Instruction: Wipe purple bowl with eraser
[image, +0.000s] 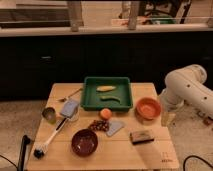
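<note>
The purple bowl (84, 142) sits upright near the table's front edge, left of centre. The eraser (141, 137), a small block with a tan top and dark underside, lies on the table to the bowl's right. My gripper (167, 118) hangs at the end of the white arm by the table's right edge, just right of the orange bowl (148, 108) and above and right of the eraser. It touches nothing that I can see.
A green tray (107, 94) with a yellow and a green item stands at the back centre. A white-handled brush (50, 140), a grey-blue sponge (114, 128), an orange fruit (105, 113), dark grapes (98, 125) and a metal cup (49, 115) lie around.
</note>
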